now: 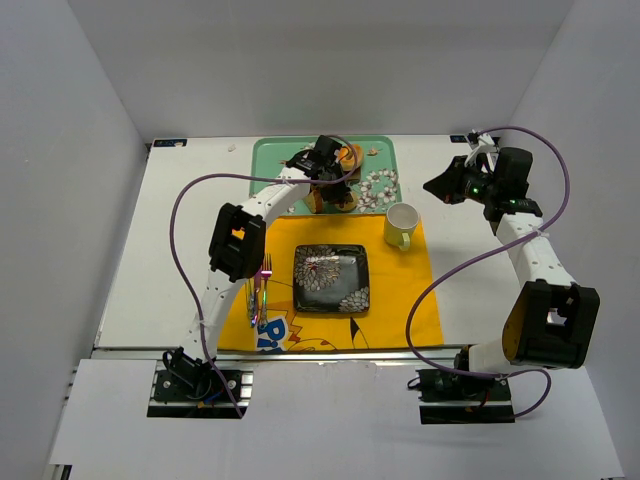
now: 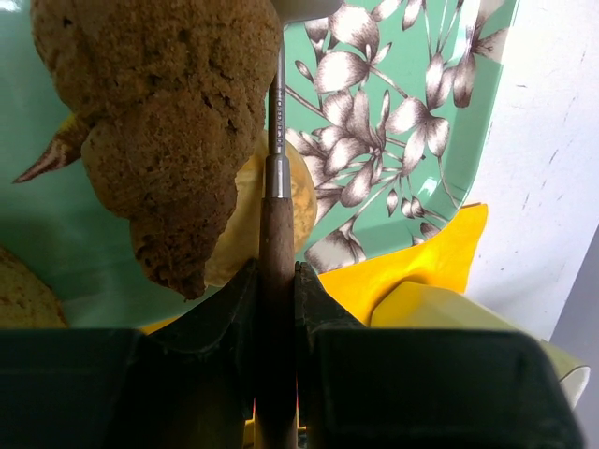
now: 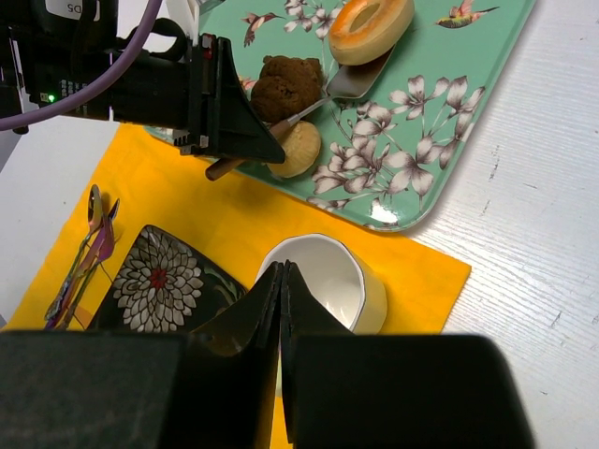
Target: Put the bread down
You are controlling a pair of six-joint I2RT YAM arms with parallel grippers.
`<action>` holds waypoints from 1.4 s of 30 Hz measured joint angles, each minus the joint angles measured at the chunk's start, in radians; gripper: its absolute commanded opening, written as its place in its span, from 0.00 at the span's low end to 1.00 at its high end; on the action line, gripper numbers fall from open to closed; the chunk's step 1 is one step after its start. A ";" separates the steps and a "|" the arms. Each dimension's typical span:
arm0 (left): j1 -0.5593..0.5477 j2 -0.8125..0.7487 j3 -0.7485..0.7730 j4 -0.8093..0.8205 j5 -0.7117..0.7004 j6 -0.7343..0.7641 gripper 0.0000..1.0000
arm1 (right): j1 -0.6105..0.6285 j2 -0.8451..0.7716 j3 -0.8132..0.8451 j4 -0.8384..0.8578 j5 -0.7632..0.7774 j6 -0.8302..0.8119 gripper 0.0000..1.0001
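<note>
The left fingers (image 2: 225,304) are pinching a spatula (image 2: 277,234), blade against the bread (image 3: 370,28) on the tray (image 3: 421,178); the right fingers (image 3: 255,323) are pressing together, empty. Bread is looking light and soft: scoop underneath.

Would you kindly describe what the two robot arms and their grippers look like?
The left arm and right arm have white perforated links, black joint housings with orange-yellow insets, and looping purple cables. The left gripper and right gripper have dark, wedge-shaped fingers.
</note>
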 measured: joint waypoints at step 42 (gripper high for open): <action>-0.046 -0.075 -0.040 0.005 -0.023 0.233 0.00 | -0.005 0.000 -0.013 0.002 -0.007 0.008 0.04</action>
